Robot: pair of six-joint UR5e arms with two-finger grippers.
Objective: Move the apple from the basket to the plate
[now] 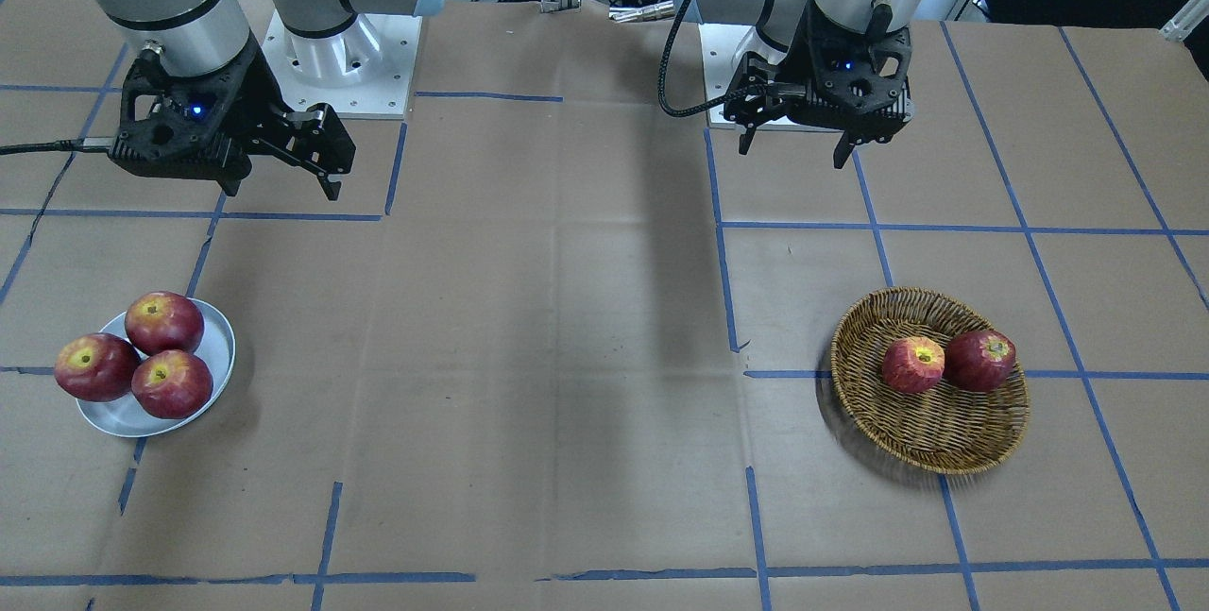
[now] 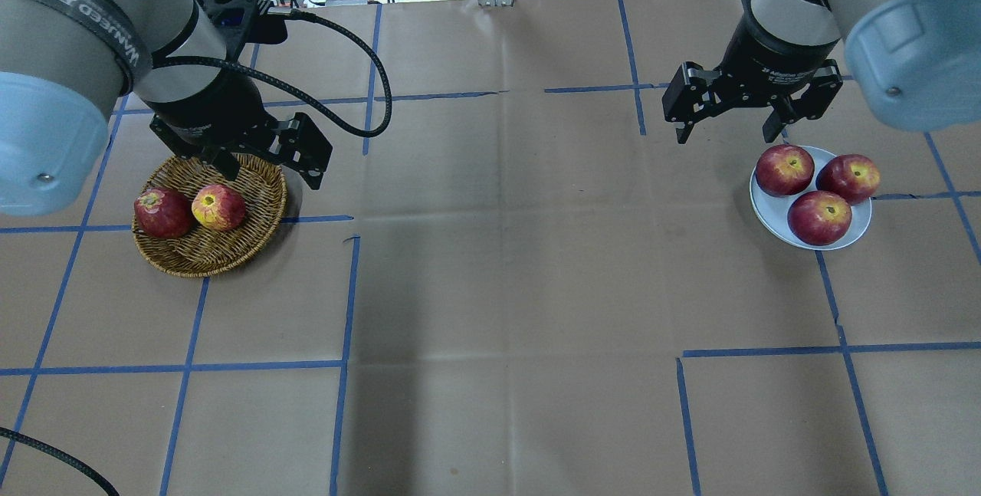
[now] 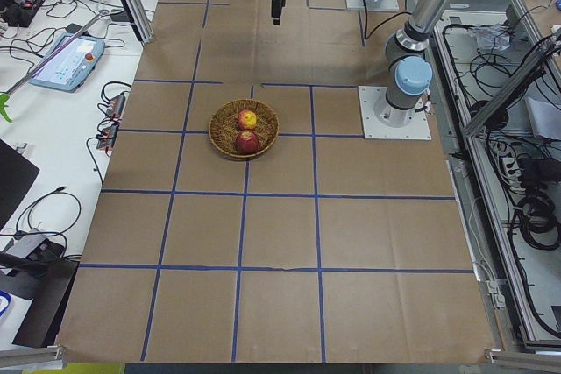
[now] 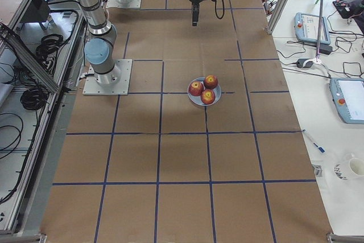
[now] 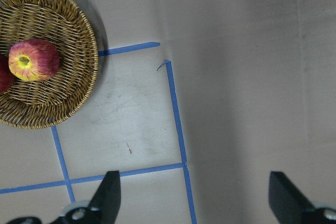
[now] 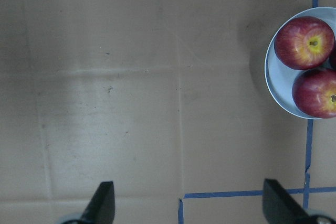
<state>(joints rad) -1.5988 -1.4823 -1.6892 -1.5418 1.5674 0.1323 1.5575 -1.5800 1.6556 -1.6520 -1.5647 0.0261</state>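
**Supervisor:** Where is the apple, and why is it there?

**Operator:** I see the apple (image 2: 218, 207) in the basket (image 2: 230, 254) at the left of the bench (image 2: 498, 251), stem hollow up. It touches the darker apple (image 2: 162, 214) on its left. Nothing grips it, so I judge the pick not yet begun.

**Supervisor:** What is the tool state?

**Operator:** The left tool (image 2: 272, 174) hangs raised near the basket, not centred over it, spread wide and empty. I read that as staging for the descent. The right tool (image 2: 728, 132) hangs beside the plate (image 2: 769, 211) at the right, equally wide and empty. The plate carries three dark-red apples (image 2: 820, 218), so little room remains on it.

**Supervisor:** Is there any writing?

**Operator:** The strap (image 2: 77, 5) on the left arm appears to read "WANJEED". The print on the right tool's collar is too small to read.
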